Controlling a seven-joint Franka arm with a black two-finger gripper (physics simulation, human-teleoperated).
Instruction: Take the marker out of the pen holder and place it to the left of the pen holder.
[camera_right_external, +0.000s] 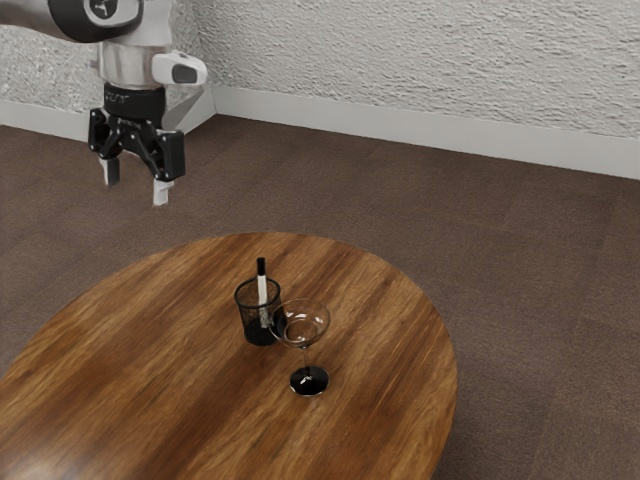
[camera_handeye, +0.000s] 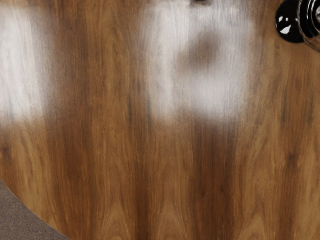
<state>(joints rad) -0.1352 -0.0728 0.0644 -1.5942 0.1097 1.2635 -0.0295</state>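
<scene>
Exterior view: my gripper (camera_right_external: 136, 190) is open, fingers apart with a clear gap, nothing between them. It's up at the exterior view's upper left, pointing down, well apart from the pen holder. Marker (camera_right_external: 262, 286) is in the pen holder (camera_right_external: 258, 318), roughly upright, black end up, white body below, top sticking out over the rim. Holder is black mesh, standing on the round wooden counter (camera_right_external: 150, 390). Stemmed glass (camera_right_external: 309, 380), clear bowl on a dark foot, stands near it, toward the camera and the exterior view's right. Bowl overlaps the holder in this view; can't tell if they touch.

Wrist view: mostly counter grain with bright reflections. Glass is cut off at a corner, dark foot and rings of the bowl visible. Curved counter edge, floor (camera_handeye: 17, 217) beyond it.
</scene>
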